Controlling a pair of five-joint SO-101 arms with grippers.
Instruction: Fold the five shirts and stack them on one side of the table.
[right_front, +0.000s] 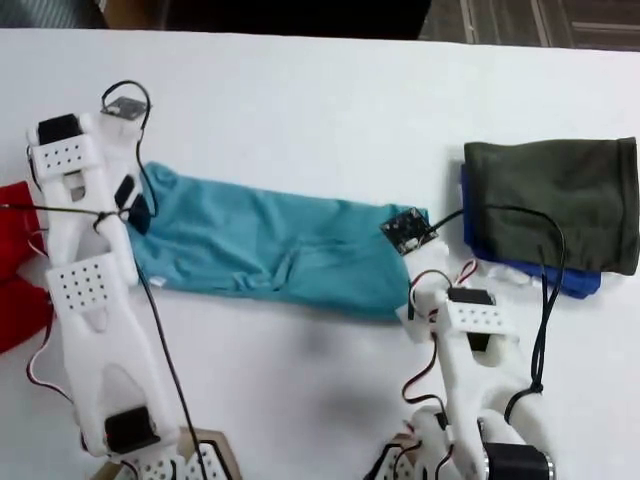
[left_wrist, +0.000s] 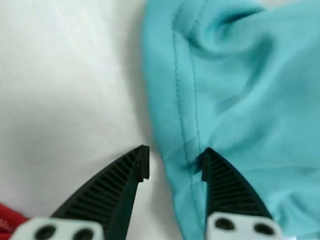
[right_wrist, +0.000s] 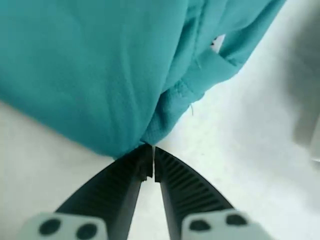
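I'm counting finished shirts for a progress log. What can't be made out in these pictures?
The red shirt: cut off by the high view's left edge; fold unclear.
The olive shirt covers the blue shirt, so the count beneath is hidden.
The right gripper: whether its shut tips pinch the teal shirt, right wrist view.

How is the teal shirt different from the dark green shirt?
The teal shirt lies stretched out long and wrinkly in the middle of the table; the dark green shirt is folded into a neat, compact block off to one side. The teal shirt rests straight on the table, while the dark green shirt sits on top of a blue shirt. Both are soft shirts lying flat.
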